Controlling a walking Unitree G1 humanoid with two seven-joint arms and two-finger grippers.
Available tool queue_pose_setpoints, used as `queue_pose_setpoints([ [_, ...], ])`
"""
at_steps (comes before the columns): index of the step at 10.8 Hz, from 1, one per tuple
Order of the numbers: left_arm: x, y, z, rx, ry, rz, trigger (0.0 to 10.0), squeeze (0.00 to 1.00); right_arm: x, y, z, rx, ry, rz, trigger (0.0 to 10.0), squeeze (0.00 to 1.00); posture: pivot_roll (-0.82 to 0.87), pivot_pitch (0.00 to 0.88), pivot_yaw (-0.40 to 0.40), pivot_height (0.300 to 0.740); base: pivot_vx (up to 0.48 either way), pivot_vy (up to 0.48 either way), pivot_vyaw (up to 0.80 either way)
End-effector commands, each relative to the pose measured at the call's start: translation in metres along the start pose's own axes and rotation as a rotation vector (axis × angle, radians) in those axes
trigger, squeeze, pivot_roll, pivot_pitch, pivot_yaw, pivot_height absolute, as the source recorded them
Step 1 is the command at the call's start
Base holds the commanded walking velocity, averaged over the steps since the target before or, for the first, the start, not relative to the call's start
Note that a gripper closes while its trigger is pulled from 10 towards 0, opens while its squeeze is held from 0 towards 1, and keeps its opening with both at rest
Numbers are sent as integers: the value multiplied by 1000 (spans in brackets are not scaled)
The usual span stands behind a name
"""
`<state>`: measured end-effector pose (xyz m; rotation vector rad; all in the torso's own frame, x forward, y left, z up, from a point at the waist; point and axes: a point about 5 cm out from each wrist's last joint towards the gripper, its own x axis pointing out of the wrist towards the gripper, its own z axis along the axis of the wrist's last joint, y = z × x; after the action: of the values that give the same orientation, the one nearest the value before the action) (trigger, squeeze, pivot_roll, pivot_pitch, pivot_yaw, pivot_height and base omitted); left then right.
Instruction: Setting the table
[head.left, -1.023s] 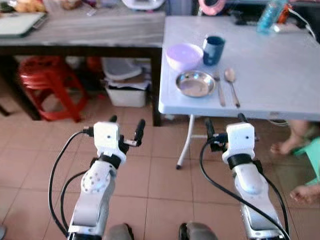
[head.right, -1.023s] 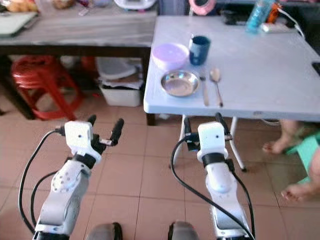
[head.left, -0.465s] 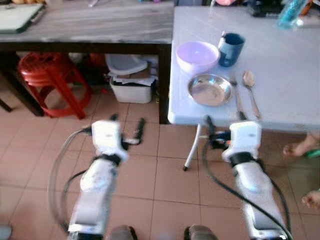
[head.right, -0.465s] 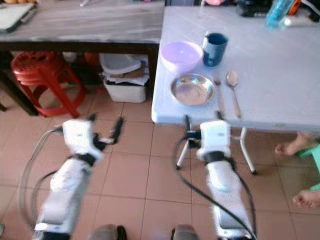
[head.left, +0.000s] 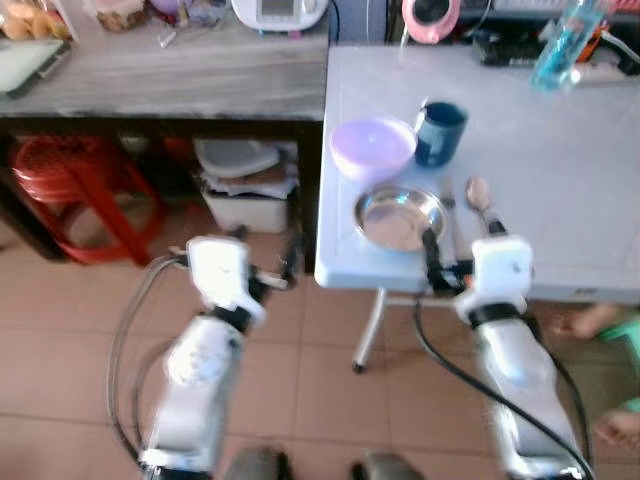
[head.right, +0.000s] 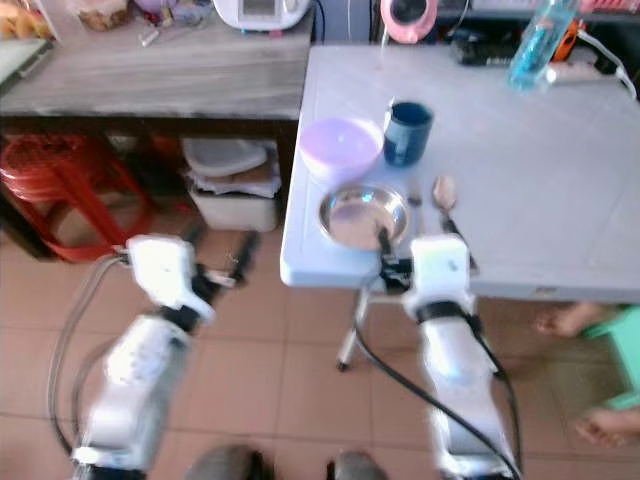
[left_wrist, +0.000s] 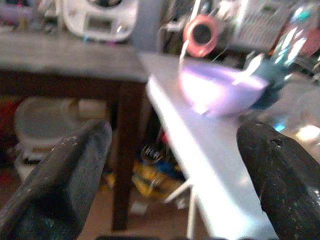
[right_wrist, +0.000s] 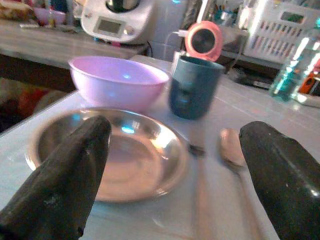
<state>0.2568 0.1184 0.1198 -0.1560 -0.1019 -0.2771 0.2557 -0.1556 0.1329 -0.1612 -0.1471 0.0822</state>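
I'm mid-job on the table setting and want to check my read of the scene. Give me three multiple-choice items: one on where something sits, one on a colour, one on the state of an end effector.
1. Where is the metal plate relative to the purple bowl?
A. Behind it, toward the back of the table
B. In front of it, near the table edge closest to the robot
C. Stacked inside it

2. What colour is the cup beside the bowl?
A. Dark blue
B. Red
C. Yellow

3. What is the state of the right end effector?
A. Shut on the spoon
B. Shut on the plate
C. Open, holding nothing

Answers:
1 B, the plate lies between the bowl and the near table edge.
2 A, the cup shows dark blue.
3 C, its fingers stand wide apart with the plate, fork and spoon lying untouched beyond them.
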Motion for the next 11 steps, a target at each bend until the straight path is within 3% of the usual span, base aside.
queue_pose_setpoints([
  [1,1,-3,1,-3,-1,-9,10000,0,-2,-4,-3,-12,14,-5,10000,0,-65,130,17,740,0,0,0],
  [4,0,-2,2,10,0,-8,10000,0,4,-16,1,42,20,-87,10000,0,-58,149,25,740,0,0,0],
  [7,-7,2,2,30,21,-9,10000,0,17,-40,0,136,56,-175,10000,0,-45,178,41,740,0,0,0],
  [9,-11,4,4,52,33,-19,10000,0,28,-40,5,271,64,-145,10000,0,-29,202,60,740,0,0,0],
  [11,-12,4,4,57,38,-22,10000,0,32,-33,10,326,56,-92,10000,0,-24,205,63,740,0,0,0],
])
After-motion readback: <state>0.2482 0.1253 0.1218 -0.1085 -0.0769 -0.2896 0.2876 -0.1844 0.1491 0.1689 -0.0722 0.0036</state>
